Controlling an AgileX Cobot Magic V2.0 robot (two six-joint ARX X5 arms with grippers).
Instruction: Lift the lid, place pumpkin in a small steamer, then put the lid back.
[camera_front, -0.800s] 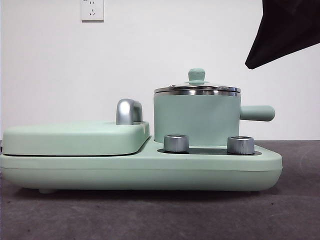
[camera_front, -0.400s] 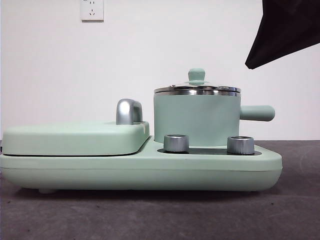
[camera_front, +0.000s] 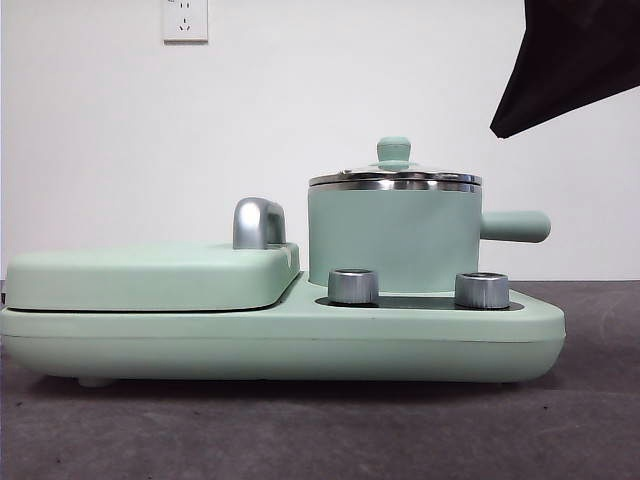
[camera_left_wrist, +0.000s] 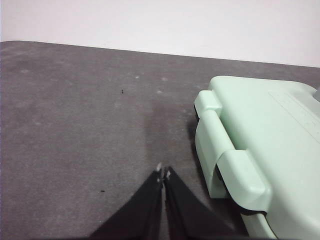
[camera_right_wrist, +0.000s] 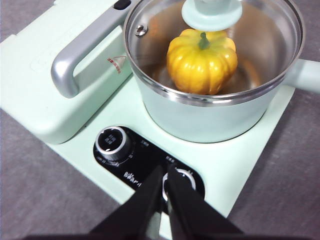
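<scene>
From the front, the small steamer (camera_front: 390, 240) wall hides the pumpkin (camera_right_wrist: 201, 60).

A plain white wall (camera_front: 330, 90) rises behind the dark grey table (camera_front: 300, 430); a white socket (camera_front: 185, 20) sits high up.

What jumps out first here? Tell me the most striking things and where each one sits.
The yellow-orange pumpkin glows inside the mint-green small steamer, seen through the glass lid closed on top. The steamer stands on the appliance, beside the flat griddle cover with its chrome handle. The right pincer hovers shut above the control knobs.
</scene>
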